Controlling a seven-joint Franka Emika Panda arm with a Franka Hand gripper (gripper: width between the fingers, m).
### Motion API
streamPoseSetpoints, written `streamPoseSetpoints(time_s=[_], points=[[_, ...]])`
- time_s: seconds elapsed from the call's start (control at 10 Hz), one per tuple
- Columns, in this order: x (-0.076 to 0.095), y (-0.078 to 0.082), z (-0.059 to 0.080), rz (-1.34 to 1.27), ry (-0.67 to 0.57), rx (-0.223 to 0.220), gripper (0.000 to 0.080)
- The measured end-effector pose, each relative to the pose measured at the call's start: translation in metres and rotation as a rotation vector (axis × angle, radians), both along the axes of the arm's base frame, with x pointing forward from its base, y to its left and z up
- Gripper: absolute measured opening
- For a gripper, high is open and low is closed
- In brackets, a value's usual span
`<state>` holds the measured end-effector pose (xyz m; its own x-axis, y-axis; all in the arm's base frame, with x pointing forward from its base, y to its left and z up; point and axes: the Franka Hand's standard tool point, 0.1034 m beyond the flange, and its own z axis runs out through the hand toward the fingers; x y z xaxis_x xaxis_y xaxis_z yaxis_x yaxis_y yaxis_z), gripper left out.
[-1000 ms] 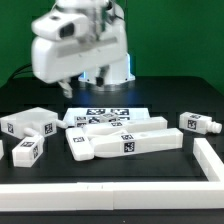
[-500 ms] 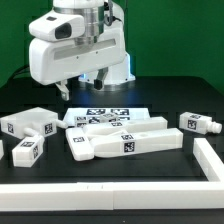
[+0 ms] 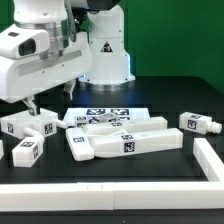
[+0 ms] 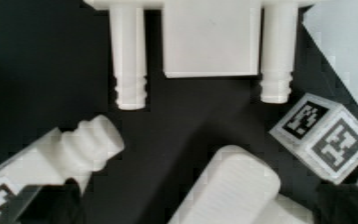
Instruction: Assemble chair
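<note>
Arm: the big white arm [image 3: 45,55] leans in over the far part of the exterior view's left, above the black table [image 3: 170,95].
Pincer: the gripper [image 3: 49,96] hangs spread wide. Its two dark fingertips are well apart with nothing between them, and it holds and touches no part.
Under the pincer: the wedge block [image 3: 28,123], a white chair part with tags, lies on the table below the fingertips and clear of them.
Cube: a small tagged cube [image 3: 25,150] sits on the near side of the wedge block, close to it, at the exterior view's left.
Long panel: the long panel [image 3: 125,141] lies flat in the middle and runs left to right, with one tag on its near face.
Short pieces: a cluster of short pieces [image 3: 78,122] lies between the wedge block and the long panel (too jumbled to count).
End block: the end block [image 3: 197,123] lies alone at the exterior view's right, just past the long panel's right end.
Marker board: the marker board [image 3: 105,113] lies flat on the far side of the long panel.
Rail: a white rail [image 3: 110,188] runs along the near edge and turns back at the right.
Wrist view: it shows a flat slab [image 4: 211,40] with a round-tipped bar along each side, a ridged peg [image 4: 83,150] and a tagged piece [image 4: 330,135]. All are white on the dark table, and which exterior parts they match cannot be told.
</note>
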<state>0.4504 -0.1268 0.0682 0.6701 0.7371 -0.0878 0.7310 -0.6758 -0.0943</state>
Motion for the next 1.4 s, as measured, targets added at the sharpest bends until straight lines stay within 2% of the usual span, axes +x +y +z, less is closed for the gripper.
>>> streamPoseSetpoints(time_s=[0.2,0.4,0.7,1.1,1.4], points=[[-0.001,-0.001,-0.002,-0.001,0.003,0.000,0.0649],[0.008,-0.011,-0.021,-0.029,0.009,0.002,0.0649],[0.001,-0.017,-0.044,-0.029,0.021,0.013,0.0649],[0.001,-0.024,-0.048,-0.033,0.027,0.012,0.0649],[-0.002,-0.030,-0.060,-0.035,0.030,0.012,0.0649]])
